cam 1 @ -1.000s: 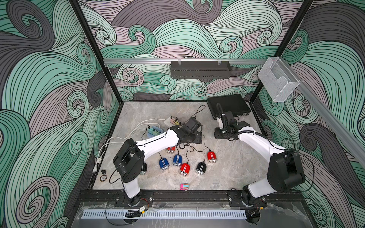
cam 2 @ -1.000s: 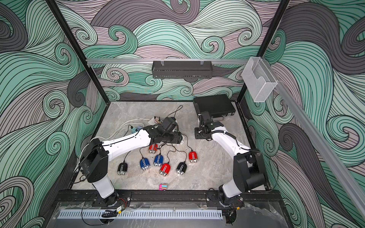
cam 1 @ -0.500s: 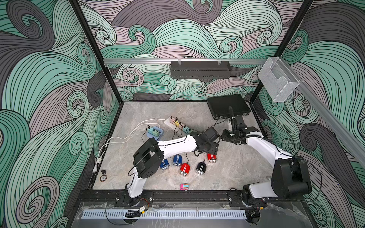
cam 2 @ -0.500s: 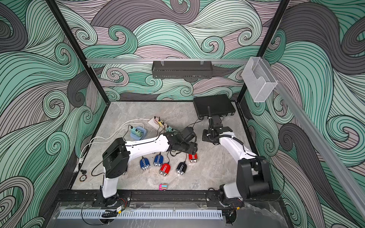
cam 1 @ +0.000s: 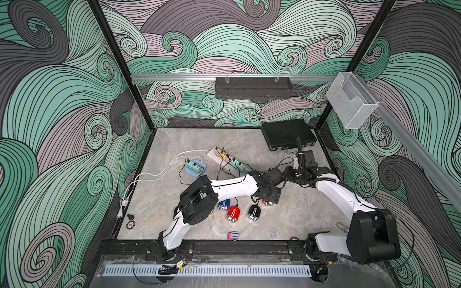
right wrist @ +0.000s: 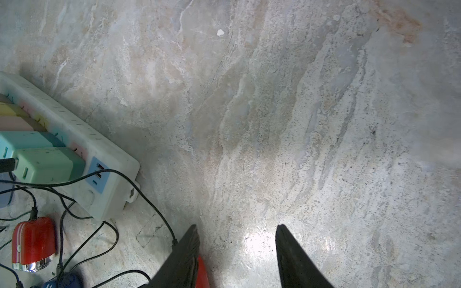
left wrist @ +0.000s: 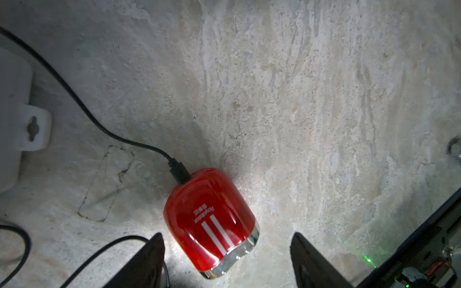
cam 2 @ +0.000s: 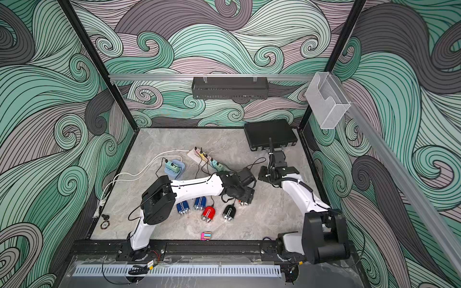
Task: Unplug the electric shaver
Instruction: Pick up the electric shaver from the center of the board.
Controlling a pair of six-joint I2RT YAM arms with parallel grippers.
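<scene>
The left pincer (left wrist: 226,235) has swung over from the power strip (cam 1: 219,155), jaws wide either side of the still-plugged red shaver (left wrist: 209,222); the right pincer (right wrist: 237,227) hangs open over bare tabletop (right wrist: 299,124).

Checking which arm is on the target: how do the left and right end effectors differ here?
The left end effector hangs over a red shaver, its black cable plugged in, lying between the jaws; the right end effector has only bare table between its jaws. The left end effector's jaws look spread wider than the right's. Both are open, gripping nothing.
</scene>
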